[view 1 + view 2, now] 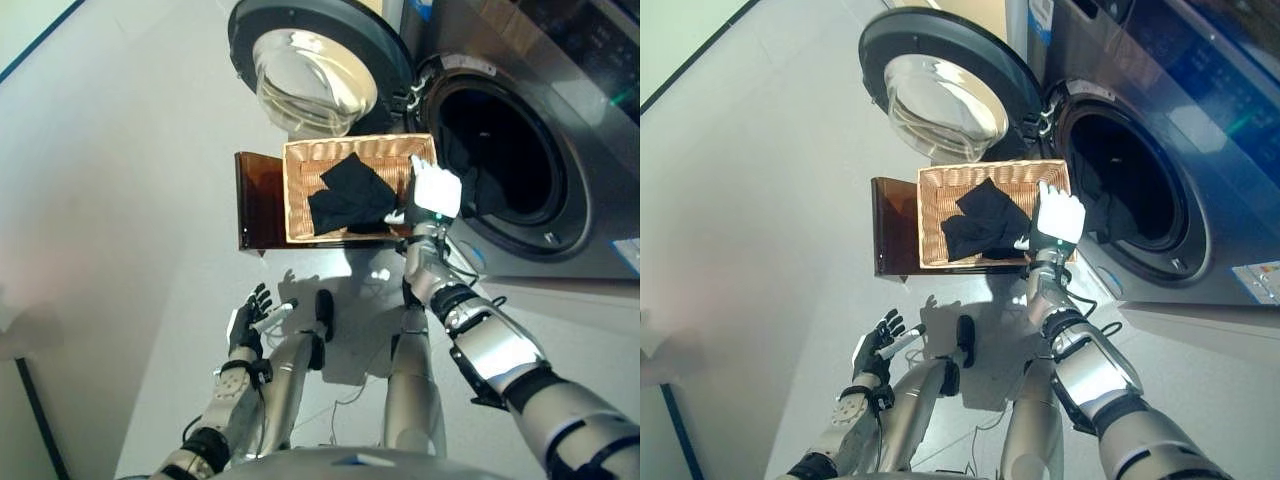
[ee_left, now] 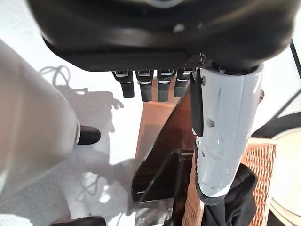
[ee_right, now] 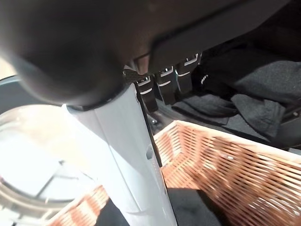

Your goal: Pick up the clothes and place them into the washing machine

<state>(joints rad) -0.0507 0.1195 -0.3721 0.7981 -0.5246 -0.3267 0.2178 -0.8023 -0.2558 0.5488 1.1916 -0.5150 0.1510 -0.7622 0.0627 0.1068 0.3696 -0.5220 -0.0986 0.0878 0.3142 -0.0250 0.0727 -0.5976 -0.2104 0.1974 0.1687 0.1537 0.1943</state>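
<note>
Left eye view: wicker basket (image 1: 300, 190) on a dark brown stand (image 1: 258, 200), directly below the open washing machine door (image 1: 310, 70) and just left of the drum opening (image 1: 500, 150). Black clothes (image 1: 350, 195) bunched in the basket's middle and left half, woven floor bare along its far edge. More dark cloth (image 3: 254, 89) already lying inside the drum, past the basket's far rim in the right wrist view. Right hand (image 1: 435, 190) raised over the basket's right rim, between the clothes and the drum's lip, fingers straight and loosely spread, holding nothing; white thumb cover (image 3: 127, 155) pointing down over the weave. Left hand (image 1: 247, 318) low and well apart from the basket, over open grey floor (image 1: 120, 230), fingers extended and relaxed, nothing in them. Wide free floor to the left of the stand; tight room on the right, where basket rim, hand and drum edge sit close together.
</note>
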